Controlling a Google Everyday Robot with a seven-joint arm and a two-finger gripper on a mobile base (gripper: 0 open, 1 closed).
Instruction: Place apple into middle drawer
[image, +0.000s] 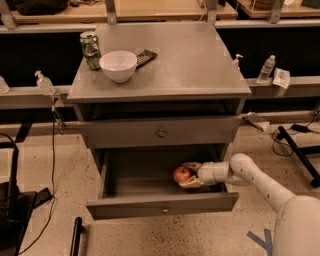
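gripper (187, 174) apparently around apple (181, 174), middle drawer (162, 204)

I see the jaws low inside the open drawer (162, 205) of a grey metal bench (165, 65), with speckled terrazzo floor (45, 170) spreading beneath them. Well above and behind them run pale wooden worktops (155, 7) over dark recesses. A black bar (300, 156) lies on the floor to their right.

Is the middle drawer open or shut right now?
Open. The middle drawer's knobbed front stands well forward of the cabinet, its inside exposed, with the gripper and the apple inside at right.
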